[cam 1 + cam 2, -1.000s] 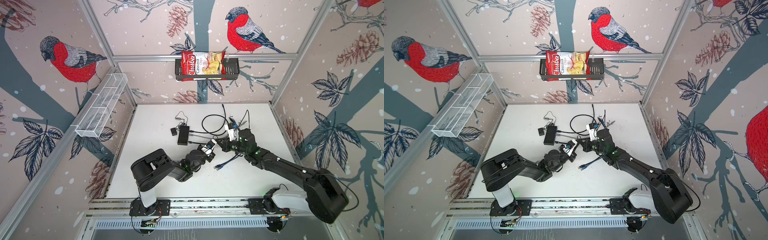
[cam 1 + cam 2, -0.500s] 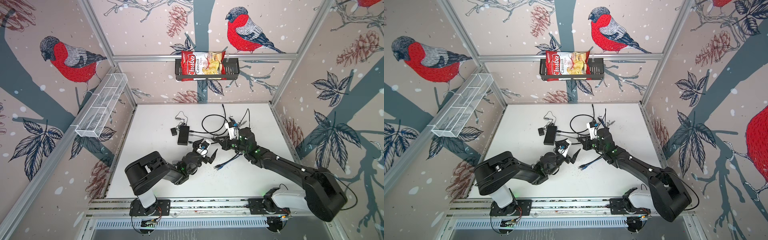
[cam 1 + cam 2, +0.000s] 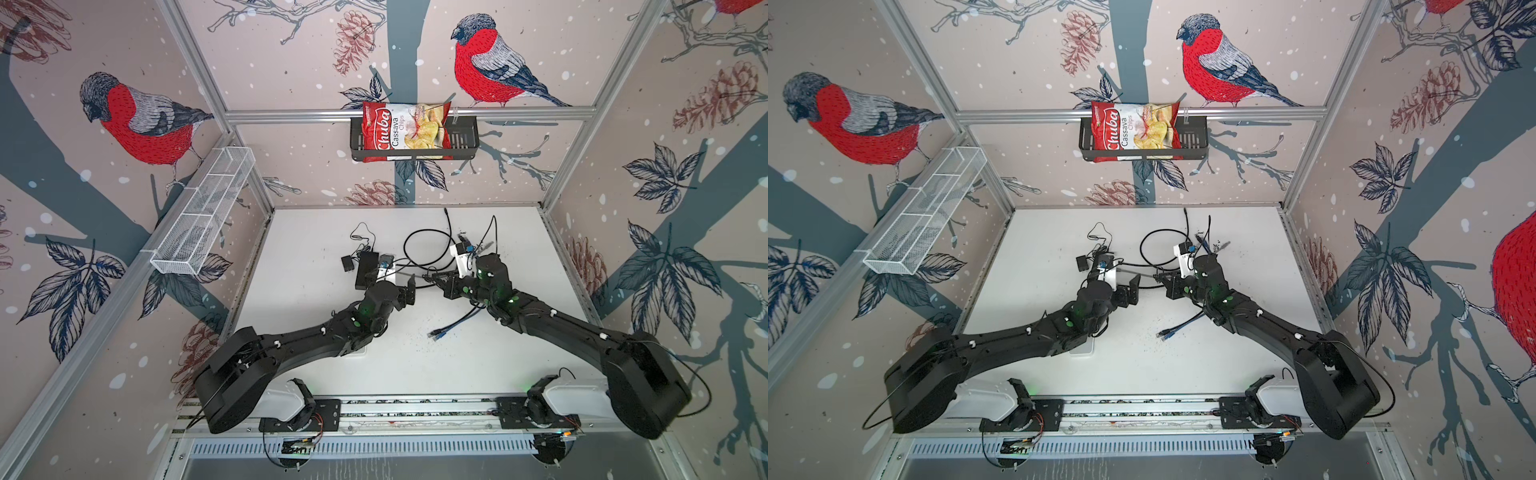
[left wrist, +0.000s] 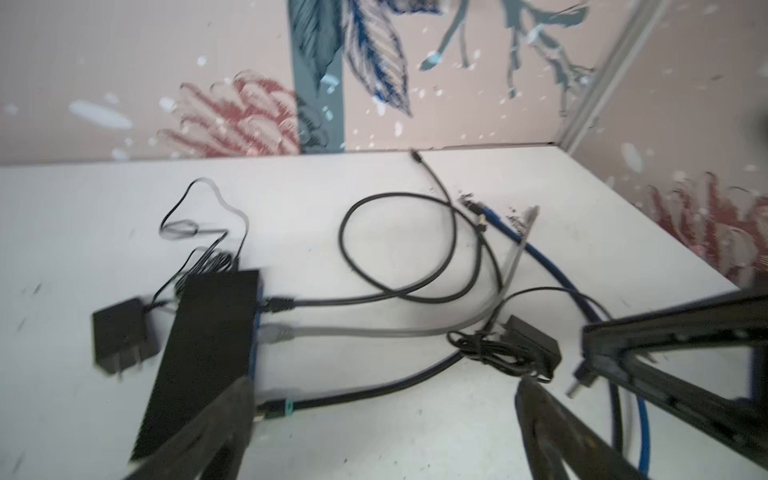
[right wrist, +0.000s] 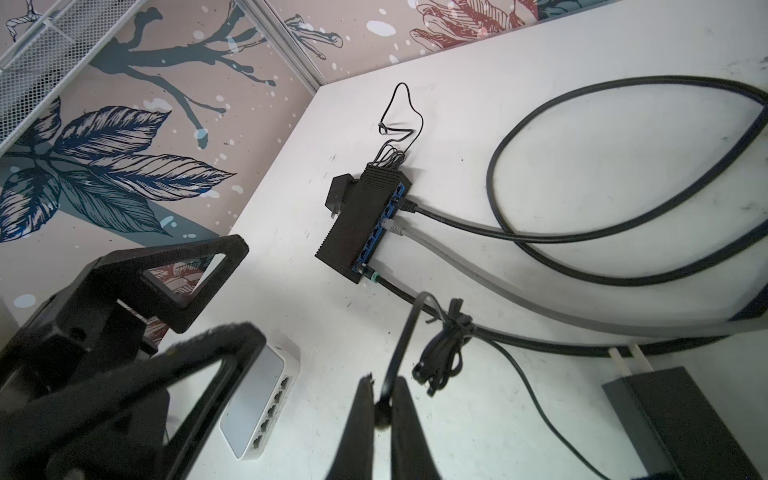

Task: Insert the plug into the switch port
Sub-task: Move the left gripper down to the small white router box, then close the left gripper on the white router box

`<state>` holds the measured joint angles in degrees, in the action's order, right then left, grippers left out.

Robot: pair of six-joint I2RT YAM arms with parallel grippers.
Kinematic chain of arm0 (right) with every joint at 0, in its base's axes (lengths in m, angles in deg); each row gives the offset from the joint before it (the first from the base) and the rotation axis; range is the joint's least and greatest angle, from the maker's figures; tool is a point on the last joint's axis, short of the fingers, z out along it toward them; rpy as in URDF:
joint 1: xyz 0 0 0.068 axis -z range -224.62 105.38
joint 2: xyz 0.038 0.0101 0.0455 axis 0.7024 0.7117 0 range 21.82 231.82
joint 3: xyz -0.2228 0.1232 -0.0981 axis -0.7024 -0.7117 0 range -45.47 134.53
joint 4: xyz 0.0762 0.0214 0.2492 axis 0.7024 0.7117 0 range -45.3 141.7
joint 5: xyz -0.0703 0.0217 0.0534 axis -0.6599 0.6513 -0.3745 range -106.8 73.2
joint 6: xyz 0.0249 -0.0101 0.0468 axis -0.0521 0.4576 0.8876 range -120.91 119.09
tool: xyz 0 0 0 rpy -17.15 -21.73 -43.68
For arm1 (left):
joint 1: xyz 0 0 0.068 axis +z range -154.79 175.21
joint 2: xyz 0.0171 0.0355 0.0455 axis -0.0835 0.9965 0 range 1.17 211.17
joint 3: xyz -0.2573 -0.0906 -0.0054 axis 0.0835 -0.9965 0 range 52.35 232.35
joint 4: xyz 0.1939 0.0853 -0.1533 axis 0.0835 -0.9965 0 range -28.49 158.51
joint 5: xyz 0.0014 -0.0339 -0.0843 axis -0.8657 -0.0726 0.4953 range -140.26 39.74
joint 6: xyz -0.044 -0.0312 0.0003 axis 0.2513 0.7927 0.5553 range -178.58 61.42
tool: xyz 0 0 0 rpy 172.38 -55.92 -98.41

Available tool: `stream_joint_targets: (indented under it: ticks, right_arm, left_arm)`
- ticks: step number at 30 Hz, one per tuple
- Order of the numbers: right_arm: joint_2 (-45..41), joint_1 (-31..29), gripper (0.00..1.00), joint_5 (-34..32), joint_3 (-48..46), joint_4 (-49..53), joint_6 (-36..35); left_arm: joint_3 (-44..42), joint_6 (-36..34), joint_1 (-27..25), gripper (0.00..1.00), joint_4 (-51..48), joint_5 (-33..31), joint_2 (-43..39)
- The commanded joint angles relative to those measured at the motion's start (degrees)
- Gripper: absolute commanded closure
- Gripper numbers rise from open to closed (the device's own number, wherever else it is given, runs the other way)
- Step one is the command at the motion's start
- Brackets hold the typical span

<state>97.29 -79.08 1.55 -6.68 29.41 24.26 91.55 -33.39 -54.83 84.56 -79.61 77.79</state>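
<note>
right gripper pinches the plug, left gripper hangs wide

the right gripper (image 5: 384, 380) is clamped on a small black barrel plug (image 5: 381, 411), held above the white tabletop (image 5: 540, 145). a thin black cord (image 5: 405, 332) arcs up from between the fingers toward a tied bundle of cord (image 5: 444, 353). near that bundle a black boxy power adapter (image 5: 681, 415) lies on the table. in the left wrist view the plug's metal tip pokes out past the right gripper's finger.

the left gripper (image 4: 384, 386) has its jaws spread wide with nothing between them. in both top views the two grippers face each other, near but apart.

a small white plastic network switch (image 5: 266, 395) lies flat on the table beneath the left arm, its row of ports showing, partly hidden behind a left finger. the plug is apart from it and sits in no port. in a top view only a white corner shows under the forearm (image 3: 358, 351).

farther back, a long black network switch (image 5: 361, 220) with blue ports carries a black cable, a flat grey cable and a green-banded black cable. a blue cable (image 3: 453, 326) lies loose below the right arm.
</note>
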Motion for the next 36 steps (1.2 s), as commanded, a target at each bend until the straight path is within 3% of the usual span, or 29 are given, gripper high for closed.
stream_joint_targets:
  ticks: [1, 7, 16, 27, 33, 36]
  right_arm:
    - [0.69, -0.08, 0.97, -0.64, 0.89, 0.61, -1.74]
    - [1.73, -0.08, 0.97, -0.59, 1.56, 2.25, -2.88]
    - [2.56, -0.16, 0.96, 0.63, 1.55, 2.2, -3.46]
    - [3.33, -0.17, 0.95, 1.56, 1.41, 1.63, -3.45]
    - [4.23, -0.17, 0.95, 2.02, 1.62, 1.25, -3.2]
    - [4.43, -0.17, 0.95, 2.04, 1.56, 1.09, -3.11]
  left_arm:
    - [2.78, 15.87, 0.65, 0.03, -27.52, -1.55, -1.41]
    - [2.78, 23.75, 0.75, 0.03, -42.9, 3.36, -4.98]
    - [-0.34, 25.52, 3.34, 0.03, -52.11, 9.01, -8.88]
    - [-5.38, 22.43, 7.85, 0.04, -47.68, 15.83, -7.46]
    - [-5.92, 20.53, 8.12, 0.08, -44.63, 17.62, -4.09]
    - [-5.87, 19.5, 8.29, 0.15, -43.85, 18.07, -2.44]
